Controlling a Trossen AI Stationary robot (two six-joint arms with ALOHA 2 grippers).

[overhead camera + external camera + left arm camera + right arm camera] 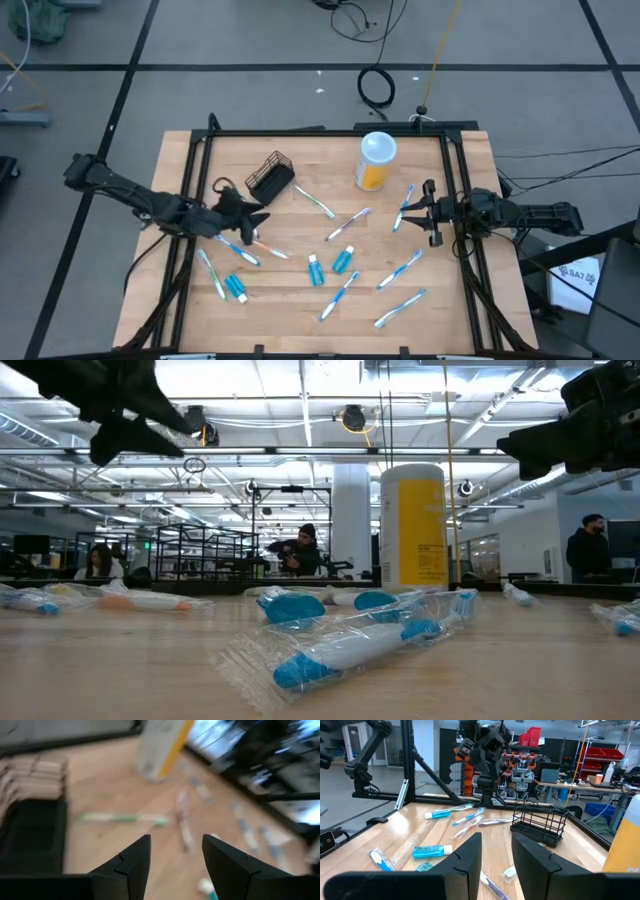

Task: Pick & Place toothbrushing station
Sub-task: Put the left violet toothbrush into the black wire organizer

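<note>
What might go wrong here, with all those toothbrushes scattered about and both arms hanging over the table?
The toothbrushes lie flat in clear wrappers, some close together, so the open, empty left gripper may slip off one or catch two. The basket is small and light-looking; a nudge from the left arm beside it could shift it. The tall yellow-and-white container stands among the brushes near the right gripper and could be toppled.

A big open robotics lab or workshop — exposed ceiling ducts [352, 418] and strip lights overhead, people [300, 550] at benches behind. Shelving with red bins [600, 757] lines the back, and cables [377, 87] trail over a smooth grey floor.
</note>
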